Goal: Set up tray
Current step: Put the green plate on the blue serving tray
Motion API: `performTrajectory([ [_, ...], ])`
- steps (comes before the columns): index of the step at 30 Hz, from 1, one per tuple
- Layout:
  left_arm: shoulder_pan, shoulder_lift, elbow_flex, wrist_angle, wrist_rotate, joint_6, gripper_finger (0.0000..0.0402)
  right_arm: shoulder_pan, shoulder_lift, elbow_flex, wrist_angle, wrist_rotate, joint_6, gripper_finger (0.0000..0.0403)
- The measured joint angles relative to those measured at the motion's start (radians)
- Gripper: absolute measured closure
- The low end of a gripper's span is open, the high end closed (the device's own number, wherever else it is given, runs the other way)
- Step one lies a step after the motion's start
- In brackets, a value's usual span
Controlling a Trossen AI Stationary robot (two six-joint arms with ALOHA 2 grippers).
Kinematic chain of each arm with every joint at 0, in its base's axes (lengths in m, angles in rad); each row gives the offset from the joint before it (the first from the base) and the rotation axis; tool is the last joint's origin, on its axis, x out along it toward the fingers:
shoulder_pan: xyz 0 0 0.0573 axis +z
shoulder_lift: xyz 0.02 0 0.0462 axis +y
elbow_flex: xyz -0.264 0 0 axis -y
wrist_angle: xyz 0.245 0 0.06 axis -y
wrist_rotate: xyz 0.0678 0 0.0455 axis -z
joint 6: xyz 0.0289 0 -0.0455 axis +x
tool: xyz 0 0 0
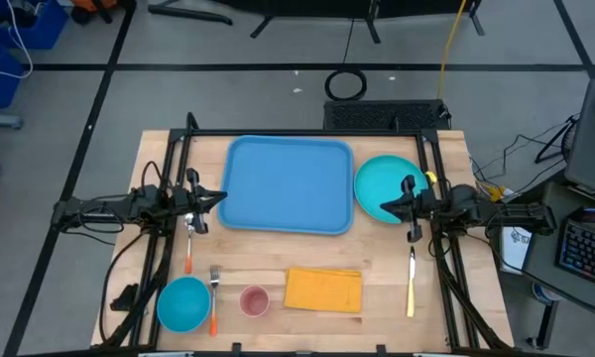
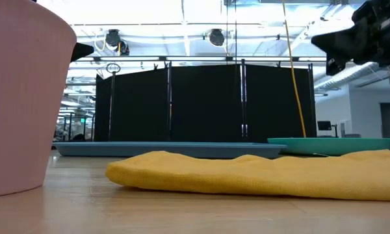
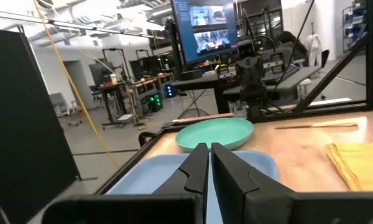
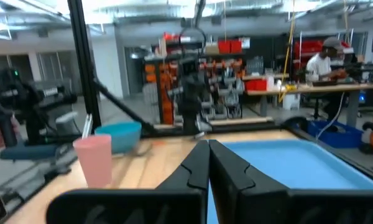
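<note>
Light-blue and flat, your tray (image 1: 289,184) lies at the far middle of the table (image 1: 446,307), squarely between the two arms. Your left gripper (image 1: 218,197) hangs at the tray's left edge with its fingers pressed together and nothing between them; in the left wrist view those fingers (image 3: 196,167) point across the tray (image 3: 149,174) toward the plate (image 3: 214,134). Your right gripper (image 1: 384,206) sits over the near edge of the teal plate (image 1: 385,178), just beside the tray's right rim, also closed on nothing; its wrist view shows the joined fingers (image 4: 219,169) with the tray (image 4: 286,165) just ahead. The plate's rim touches or slightly overlaps the tray's right edge. Nearer you on the table lie a yellow napkin (image 1: 322,290), a pink cup (image 1: 254,299), a blue bowl (image 1: 182,303), a fork (image 1: 213,297) and a knife (image 1: 412,283), all well apart from the tray.
</note>
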Motion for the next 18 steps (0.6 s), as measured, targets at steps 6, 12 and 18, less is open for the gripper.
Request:
performTrajectory([
  [6,0.0,0.0,0.0,0.0,0.0,-0.101,0.0376,0.0,0.0,0.0,0.108,-0.001,0.069,0.0403],
  [12,0.0,0.0,0.0,0.0,0.011,-0.24,0.0376,0.0,0.0,0.0,0.068,0.015,0.121,0.0403],
  [18,0.0,0.0,0.0,0.0,0.003,-0.275,0.0376,0.004,0.008,0.0,-0.09,-0.002,0.218,0.0403],
])
